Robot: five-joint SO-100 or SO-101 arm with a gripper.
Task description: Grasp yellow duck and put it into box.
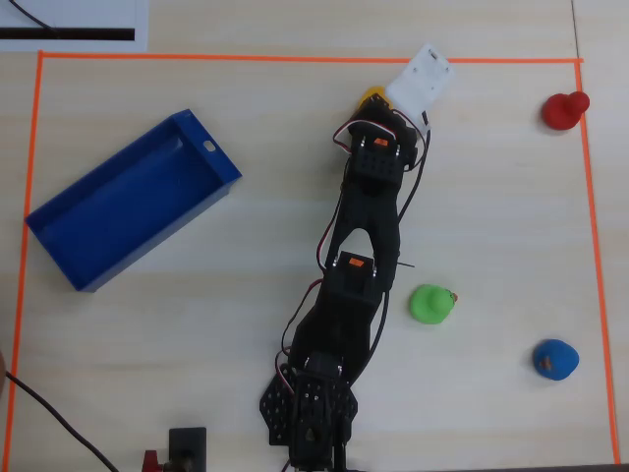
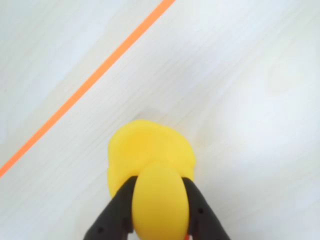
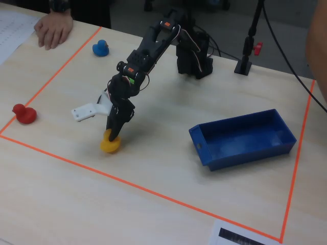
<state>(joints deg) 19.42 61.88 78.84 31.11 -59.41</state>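
Observation:
The yellow duck (image 2: 150,150) stands on the table near the orange tape line. In the wrist view my gripper (image 2: 159,184) has its two black fingers pressed on either side of the duck's rounded head. In the fixed view the gripper (image 3: 114,133) points down onto the duck (image 3: 110,145), which rests on the table. In the overhead view only a bit of the duck (image 1: 371,95) shows beside the arm at the far edge. The blue box (image 1: 162,236) lies empty at the left there, and at the right in the fixed view (image 3: 245,153).
A red duck (image 1: 563,110), a green duck (image 1: 430,303) and a blue duck (image 1: 555,359) stand on the right side. Orange tape (image 1: 295,59) frames the work area. A person's hand (image 3: 53,28) rests at the table's far left corner. The arm base (image 1: 310,413) is at the bottom.

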